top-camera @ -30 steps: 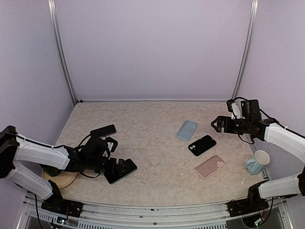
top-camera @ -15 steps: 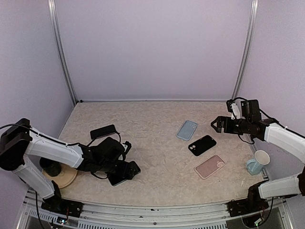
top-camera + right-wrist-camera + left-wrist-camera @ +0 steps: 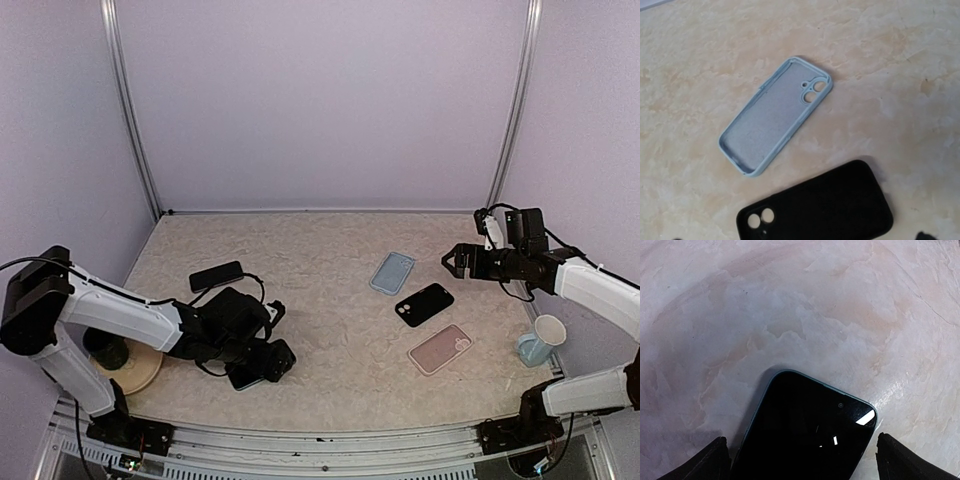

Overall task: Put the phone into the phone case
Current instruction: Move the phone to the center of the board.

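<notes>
A black phone (image 3: 805, 435) with a teal edge lies screen up on the table, near the front left in the top view (image 3: 243, 379). My left gripper (image 3: 272, 358) is low over it, open, with one fingertip (image 3: 715, 460) on each side of the phone, close to its long edges. A light blue case (image 3: 392, 272) lies open side up at the right; it also shows in the right wrist view (image 3: 775, 117). My right gripper (image 3: 452, 262) hovers open and empty above the cases.
A black case (image 3: 424, 304) and a pink case (image 3: 440, 349) lie near the blue one. A second black phone (image 3: 217, 275) lies behind the left arm. A wooden disc (image 3: 135, 378) sits front left, a pale mug (image 3: 541, 340) at the right edge.
My left gripper has moved right and toward the front, coming over the phone so its fingers now straddle it. The right arm has not moved.
</notes>
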`<state>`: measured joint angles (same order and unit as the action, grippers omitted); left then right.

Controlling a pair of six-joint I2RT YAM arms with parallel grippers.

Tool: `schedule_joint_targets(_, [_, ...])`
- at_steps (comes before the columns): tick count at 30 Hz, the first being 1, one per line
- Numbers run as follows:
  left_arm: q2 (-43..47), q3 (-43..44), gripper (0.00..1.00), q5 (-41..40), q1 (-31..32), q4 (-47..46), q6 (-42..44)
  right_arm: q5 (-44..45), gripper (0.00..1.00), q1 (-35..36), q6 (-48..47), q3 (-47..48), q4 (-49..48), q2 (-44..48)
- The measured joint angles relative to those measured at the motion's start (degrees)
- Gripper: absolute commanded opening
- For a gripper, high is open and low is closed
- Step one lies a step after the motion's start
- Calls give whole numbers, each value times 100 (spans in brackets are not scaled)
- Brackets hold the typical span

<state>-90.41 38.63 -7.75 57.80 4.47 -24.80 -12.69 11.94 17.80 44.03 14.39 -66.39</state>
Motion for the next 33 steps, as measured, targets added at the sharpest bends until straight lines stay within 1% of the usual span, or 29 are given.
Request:
schedule_joint_targets(11, [-341,295,98,186,17,-98,208,-37,100,0,-4,7,26,-26])
schedule_joint_targets(21, [-415,407,99,85,55,-28,203,-98,100,0,-17,31,63,-70])
schedule_joint_targets(23, [-321,411,99,87,59,188,192,-127,100,2,-17,44,85,-87])
schedule_joint_targets(26, [-160,457,99,90,94,765,188,-151,100,9,-15,87,129,-92])
schedule_joint_targets(33, [-151,704,99,120,118,1727,243,-232,100,96,-15,136,125,-90])
